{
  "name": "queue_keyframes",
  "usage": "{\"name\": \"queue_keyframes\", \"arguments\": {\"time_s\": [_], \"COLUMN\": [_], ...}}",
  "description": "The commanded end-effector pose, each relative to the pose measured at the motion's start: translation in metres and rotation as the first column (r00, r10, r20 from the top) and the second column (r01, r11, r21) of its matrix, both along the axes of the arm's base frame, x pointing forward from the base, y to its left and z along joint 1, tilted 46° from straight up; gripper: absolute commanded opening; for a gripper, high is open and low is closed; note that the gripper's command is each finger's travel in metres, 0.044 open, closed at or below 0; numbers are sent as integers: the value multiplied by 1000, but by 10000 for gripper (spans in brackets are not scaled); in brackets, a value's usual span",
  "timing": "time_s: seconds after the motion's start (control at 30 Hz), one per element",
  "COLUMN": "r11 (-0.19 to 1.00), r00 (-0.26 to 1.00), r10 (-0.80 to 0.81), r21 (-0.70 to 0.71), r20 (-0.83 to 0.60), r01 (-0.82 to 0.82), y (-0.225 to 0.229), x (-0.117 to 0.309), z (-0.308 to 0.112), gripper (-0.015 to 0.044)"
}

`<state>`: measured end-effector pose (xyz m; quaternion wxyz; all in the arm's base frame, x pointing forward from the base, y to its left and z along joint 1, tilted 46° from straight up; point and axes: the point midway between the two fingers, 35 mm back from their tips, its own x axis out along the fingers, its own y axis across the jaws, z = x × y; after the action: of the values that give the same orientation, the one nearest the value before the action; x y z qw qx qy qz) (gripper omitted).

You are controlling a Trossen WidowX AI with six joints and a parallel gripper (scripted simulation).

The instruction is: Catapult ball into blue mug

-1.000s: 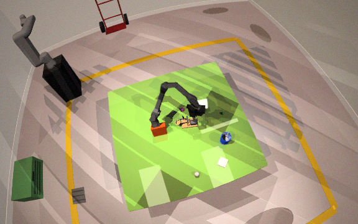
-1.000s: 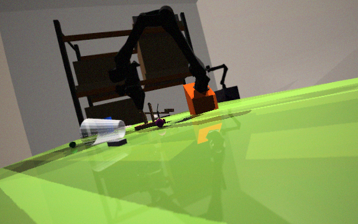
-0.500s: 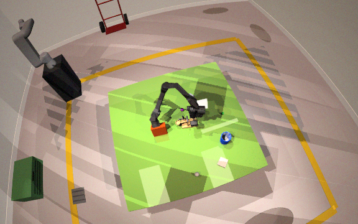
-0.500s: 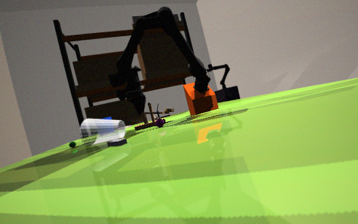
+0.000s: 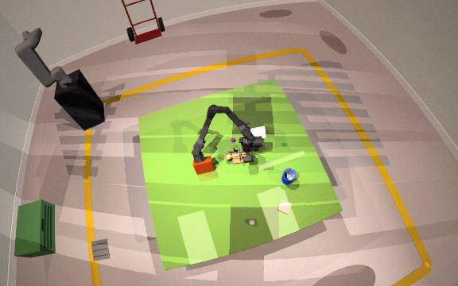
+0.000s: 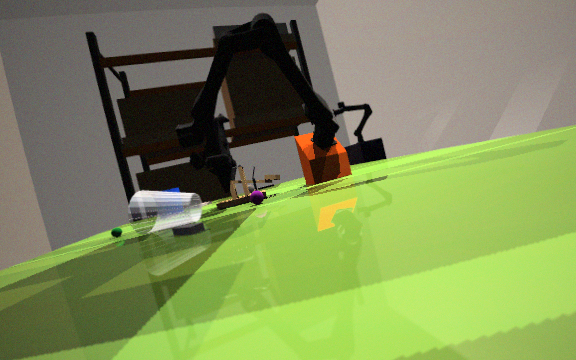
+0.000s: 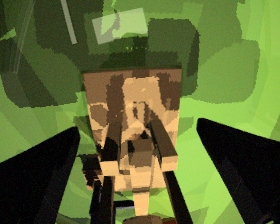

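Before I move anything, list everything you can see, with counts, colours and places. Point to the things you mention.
Catapult (image 5: pixel 237 160) (image 7: pixel 166 85): one, tan wood, under the pincer
Mug (image 5: pixel 289 180): one, blue, on the green surface
Purple ball (image 5: pixel 233 140) (image 6: pixel 257 197): one, beside the catapult
Green ball (image 5: pixel 285 144) (image 6: pixel 116 232): one, beyond the catapult
Hand truck (image 5: pixel 148 36): one, red, by the wall
Cabinet (image 5: pixel 30 228): one, green, on the floor
Shelf rack (image 6: pixel 109 117): one, dark, background
Small pale items, clear cylinder, second arm: also present
Arm base (image 5: pixel 203 166) (image 6: pixel 325 167): one, orange
Arm (image 5: pixel 203 135) (image 6: pixel 208 80): one, black
Pincer (image 7: pixel 139 128): one, black, open
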<state>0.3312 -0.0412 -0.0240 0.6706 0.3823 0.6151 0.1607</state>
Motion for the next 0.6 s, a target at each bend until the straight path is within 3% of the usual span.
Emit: {"name": "queue_keyframes", "arguments": {"time_s": [0.0,0.27,0.57], "r11": [1000,1000,1000], "r00": [1000,1000,1000], "r10": [3,4,2], "r21": [11,11,3], "r20": [-7,-7,-3], "r01": [-3,-3,-2], "y": [9,10,7], "x": [-1,-1,0], "z": [-6,-6,-5], "gripper": [440,440,204]}}
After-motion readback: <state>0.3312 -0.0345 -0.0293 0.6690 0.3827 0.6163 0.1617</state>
